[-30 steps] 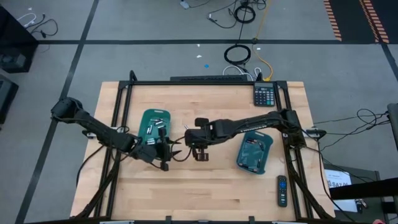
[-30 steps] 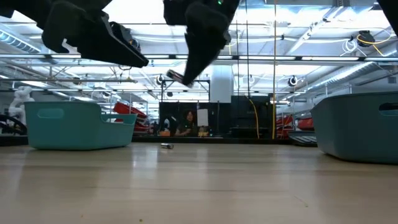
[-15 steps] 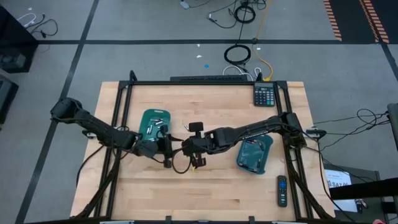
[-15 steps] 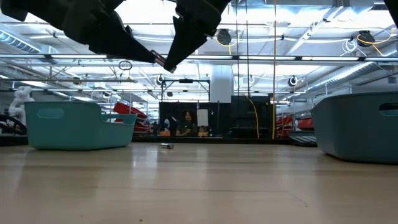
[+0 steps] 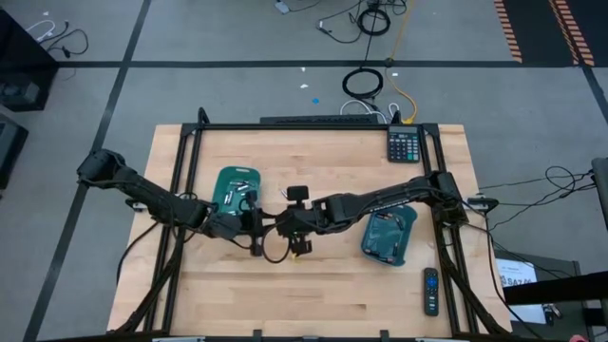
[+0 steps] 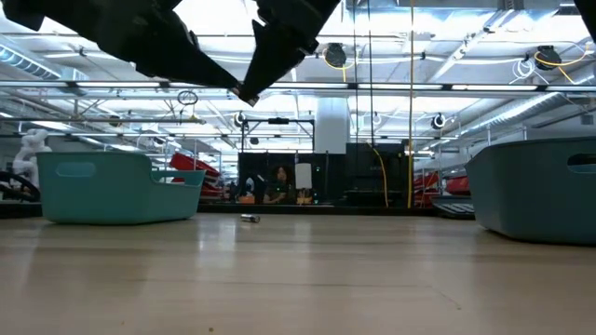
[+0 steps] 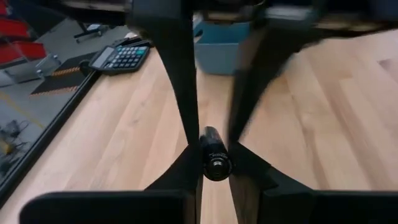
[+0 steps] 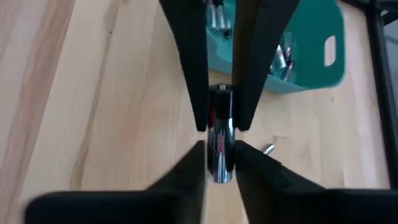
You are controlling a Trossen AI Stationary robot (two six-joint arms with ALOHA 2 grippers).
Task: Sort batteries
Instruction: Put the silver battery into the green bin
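Above the table's middle my two grippers meet tip to tip around one dark battery point(image 7: 215, 157) with a red label point(image 8: 221, 134). My left gripper point(image 5: 265, 226) comes from the table's left and my right gripper point(image 5: 278, 224) from its right. Both are shut on the battery, which hangs well above the wood in the low view point(image 6: 247, 93). A teal tray point(image 5: 236, 190) with batteries point(image 8: 281, 57) stands behind the left gripper. A second teal tray point(image 5: 389, 236) stands at the right. One loose battery point(image 8: 268, 149) lies on the table. My left gripper pinches the battery's end point(image 7: 216, 167) between its two fingers. They come level from the table's left and lie along it. The battery is lifted clear of the table and lies about level. My right gripper has the battery's other end point(image 8: 219, 163) between its two fingers. They slant down from the table's right and lie along it. One of its fingers point(image 7: 249, 81) is blurred in the left wrist view.
A calculator point(image 5: 405, 145) sits at the far right corner and a black remote point(image 5: 430, 291) at the near right. A dark metal frame point(image 5: 180, 190) runs along the table's sides. Bare wood lies toward the near edge.
My right gripper has gone toward the table's left with the battery. It has turned a little, and its tip now meets my left gripper's. My left gripper has shifted a little toward the far edge. The battery now lies between both pairs of fingers.
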